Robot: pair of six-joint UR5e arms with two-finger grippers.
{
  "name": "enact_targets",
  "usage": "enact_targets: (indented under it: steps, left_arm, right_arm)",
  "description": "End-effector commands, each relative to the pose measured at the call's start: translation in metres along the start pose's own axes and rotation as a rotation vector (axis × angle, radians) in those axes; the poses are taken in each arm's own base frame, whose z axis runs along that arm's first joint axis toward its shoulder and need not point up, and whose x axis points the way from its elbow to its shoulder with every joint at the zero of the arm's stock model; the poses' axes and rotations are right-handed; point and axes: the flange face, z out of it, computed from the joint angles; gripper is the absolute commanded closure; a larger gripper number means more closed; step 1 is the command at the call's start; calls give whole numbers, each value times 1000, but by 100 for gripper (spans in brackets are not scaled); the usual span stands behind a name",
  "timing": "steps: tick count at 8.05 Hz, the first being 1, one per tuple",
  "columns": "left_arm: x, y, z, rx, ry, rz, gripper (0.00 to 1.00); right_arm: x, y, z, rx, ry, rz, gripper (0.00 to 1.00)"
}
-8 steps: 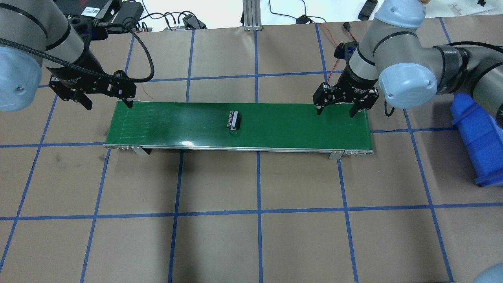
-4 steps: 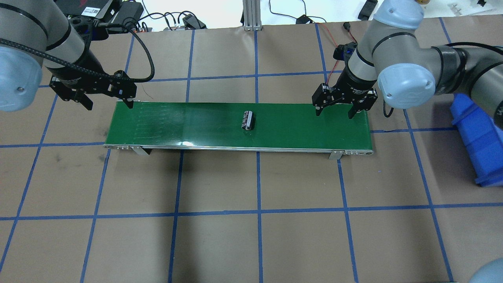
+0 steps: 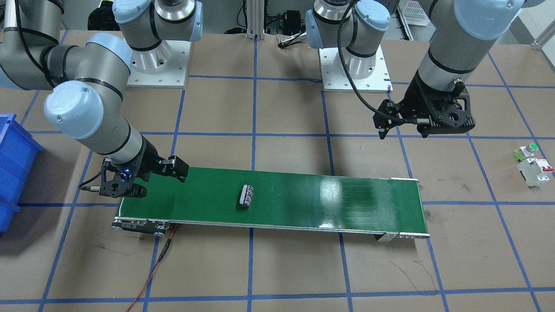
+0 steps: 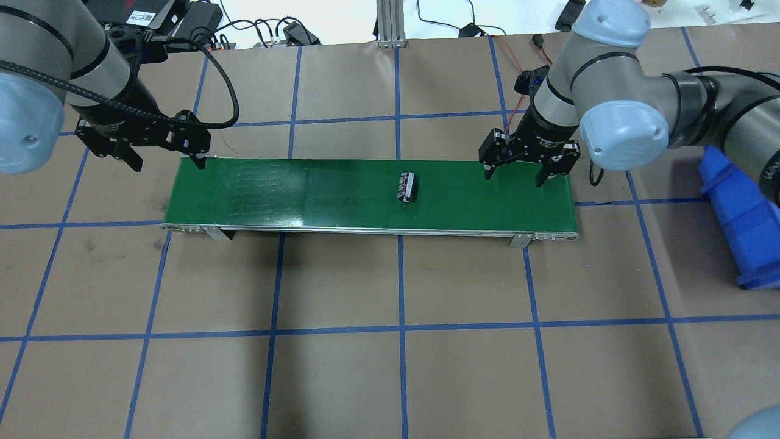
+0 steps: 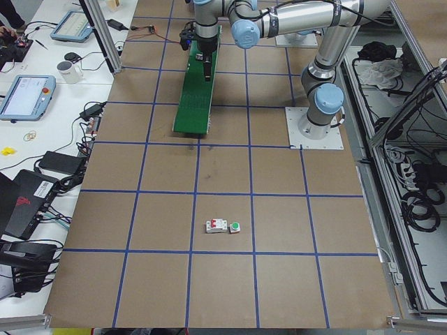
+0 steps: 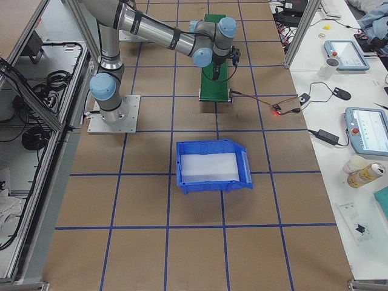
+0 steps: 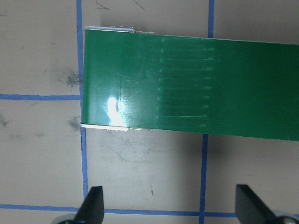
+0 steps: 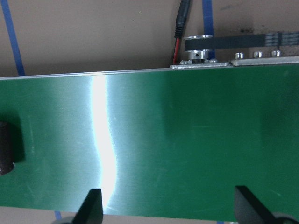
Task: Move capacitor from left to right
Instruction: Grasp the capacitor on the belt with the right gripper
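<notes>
The capacitor (image 4: 407, 186), a small dark cylinder with pale printing, lies on its side on the green conveyor belt (image 4: 292, 195), right of the belt's middle; it also shows in the front-facing view (image 3: 246, 196) and at the left edge of the right wrist view (image 8: 5, 147). My right gripper (image 4: 514, 176) is open and empty above the belt's right end, right of the capacitor. My left gripper (image 4: 166, 161) is open and empty beyond the belt's left end, over the far-left corner. In the left wrist view its fingertips (image 7: 93, 205) hang over bare brown table.
A blue bin (image 4: 740, 213) stands at the table's right side, also in the right exterior view (image 6: 212, 165). A white circuit breaker (image 3: 537, 170) and green-capped push button (image 3: 527, 151) lie far beyond the belt's left end. A red wire (image 3: 151, 273) runs from the belt's motor end.
The capacitor has travelled right along the belt, from about its middle toward the right gripper. The right gripper has shifted slightly left and toward the near edge. The left arm has stayed still.
</notes>
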Motion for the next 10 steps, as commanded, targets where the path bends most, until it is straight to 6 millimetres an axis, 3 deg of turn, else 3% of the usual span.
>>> enact_targets:
  steps: [1,5,10]
  left_arm:
    - [0,-1,1,1,1,0,0]
    - [0,-1,0,4,-1,-2,0]
    - [0,-1,1,2,0,0,0]
  right_arm:
    - [-37,13,6,5,7,21,0]
    - [-47,13,14,11,8,37,0]
    - [-43,9,20,8,35,34,0]
